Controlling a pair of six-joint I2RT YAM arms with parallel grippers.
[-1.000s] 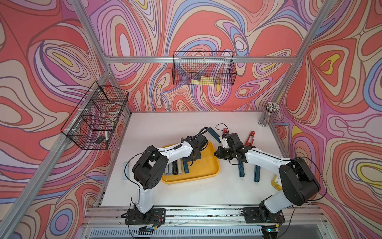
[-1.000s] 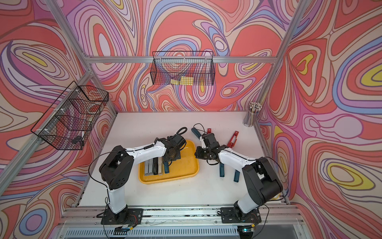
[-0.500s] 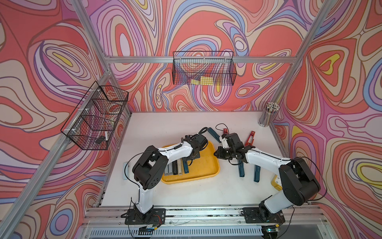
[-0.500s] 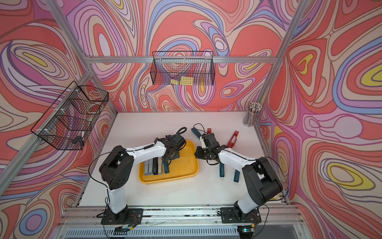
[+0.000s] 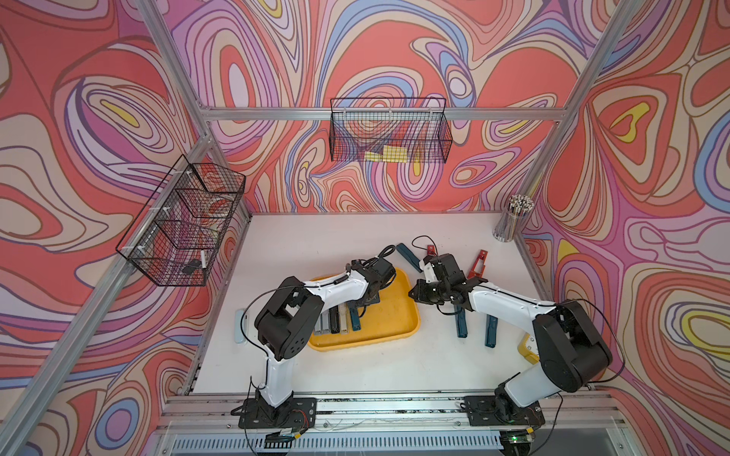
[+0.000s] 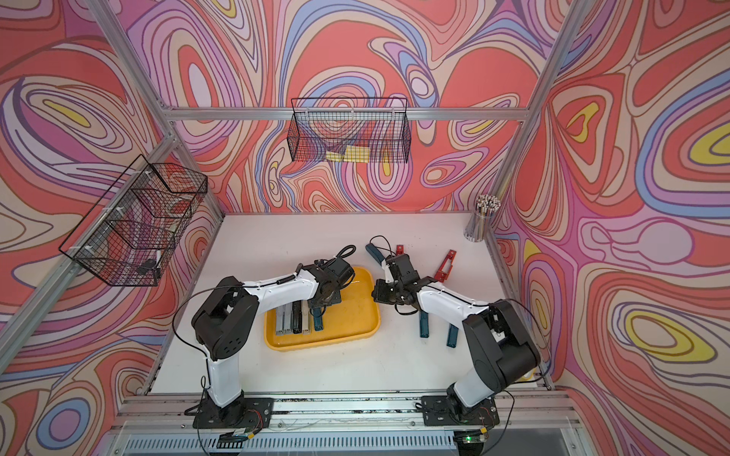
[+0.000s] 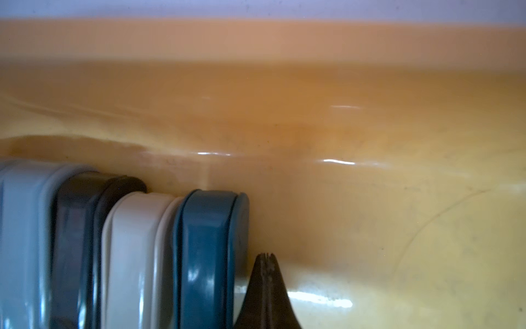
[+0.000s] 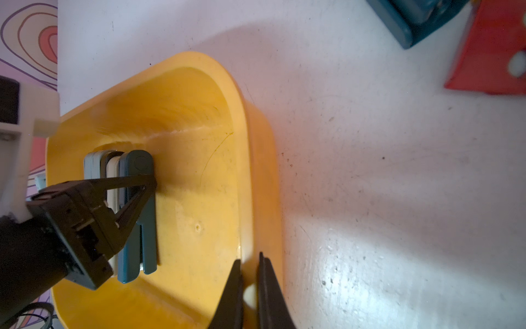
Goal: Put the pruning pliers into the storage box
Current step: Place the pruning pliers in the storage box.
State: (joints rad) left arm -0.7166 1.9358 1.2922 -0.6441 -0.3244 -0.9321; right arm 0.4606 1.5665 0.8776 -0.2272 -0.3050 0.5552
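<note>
Tabletop [image 5: 347,237], white and seen from above; read 12 o'clock as the far wall and 6 o'clock as your arm bases. The storage box [image 5: 395,316], a shallow yellow tray, sits about at the centre. Your right gripper [image 8: 249,260] is at the box's edge at about 3 o'clock, its jaws narrow and pinching the raised rim between them. Your left gripper [image 7: 266,259] is down inside the box, jaws pressed together on nothing, its tip just beside the teal bar [image 7: 205,250].

Five pruning pliers [image 6: 295,319] already lie in the box toward its 9 o'clock side, packed edge to edge: two grey, black, beige, then that teal bar. The rest are on the table outside. A loose teal pair [image 5: 461,325] lies at 4 o'clock from the box, partly under the right arm. A far teal bar [image 5: 409,256] lies at 1 o'clock and a red bar [image 5: 476,265] with cut-outs at 2 o'clock. Another red piece [image 5: 429,249] shows between them, mostly hidden by the gripper's body.

Handling, as a judgement: these bars look stiff, light and glossy, so expect them to slide rather than bend. Lying flat, they offer only their long narrow sides; take each across its width near mid-length. On the red ones, keep off the cut-outs, where the pads would find little to bear on.
</note>
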